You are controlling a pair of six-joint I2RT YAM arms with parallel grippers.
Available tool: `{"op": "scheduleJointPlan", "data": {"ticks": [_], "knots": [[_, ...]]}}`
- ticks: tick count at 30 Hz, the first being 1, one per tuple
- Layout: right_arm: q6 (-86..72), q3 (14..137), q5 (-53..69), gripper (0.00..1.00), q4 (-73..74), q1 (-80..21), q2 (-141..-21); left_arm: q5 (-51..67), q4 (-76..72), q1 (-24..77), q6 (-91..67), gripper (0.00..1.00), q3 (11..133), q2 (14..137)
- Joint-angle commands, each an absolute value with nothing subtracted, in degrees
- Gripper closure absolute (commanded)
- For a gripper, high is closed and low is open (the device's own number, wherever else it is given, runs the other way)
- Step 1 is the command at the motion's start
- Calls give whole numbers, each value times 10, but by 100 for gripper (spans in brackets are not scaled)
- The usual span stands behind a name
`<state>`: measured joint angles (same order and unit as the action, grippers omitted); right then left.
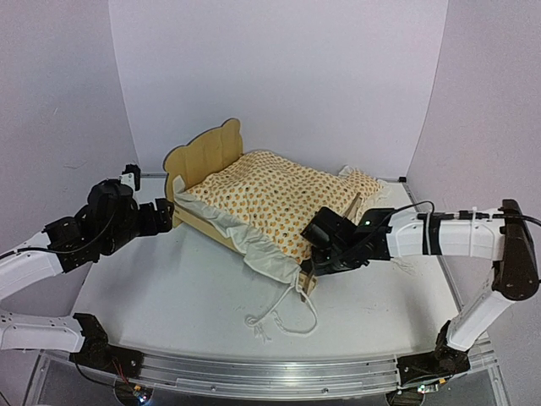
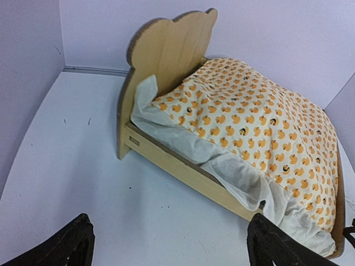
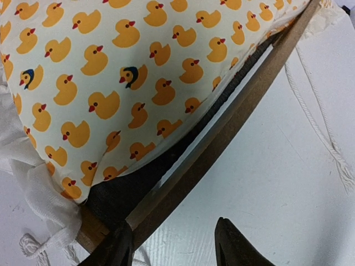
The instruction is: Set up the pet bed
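Observation:
The pet bed (image 1: 203,152) stands at the middle of the table, a light plywood frame with a bear-ear headboard (image 2: 166,52) and a low footboard (image 3: 222,127). Duck-print bedding (image 1: 279,190) with a white ruffle (image 2: 233,177) covers it and spills over the near side rail (image 2: 183,166). My left gripper (image 1: 165,216) hovers open just left of the headboard end, its jaws empty. My right gripper (image 1: 317,262) is at the near footboard corner, jaws apart. One finger is inside the board by the dark base panel (image 3: 127,183), the other outside over the table. The outer finger does not touch the board.
A white drawstring cord (image 1: 279,317) trails from the bedding onto the table in front of the bed. More duck-print fabric (image 1: 363,182) lies past the footboard at the back right. Purple walls close in the back and both sides.

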<state>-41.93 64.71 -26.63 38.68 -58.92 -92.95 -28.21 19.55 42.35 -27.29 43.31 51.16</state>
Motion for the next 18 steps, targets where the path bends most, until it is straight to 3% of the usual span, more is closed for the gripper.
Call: {"op": "scheduleJointPlan", "data": {"ticks": [1, 10, 13, 18], "knots": [[-378, 554, -275, 51, 568, -569, -860, -341, 202, 418, -251, 3, 464, 511], [-340, 481, -229, 47, 731, -565, -677, -340, 185, 412, -204, 1, 497, 531], [-320, 500, -227, 29, 700, -564, -648, -293, 152, 360, -143, 2, 549, 587], [-289, 621, -224, 8, 635, -518, -724, -110, 152, 220, -95, 6, 714, 770]]}}
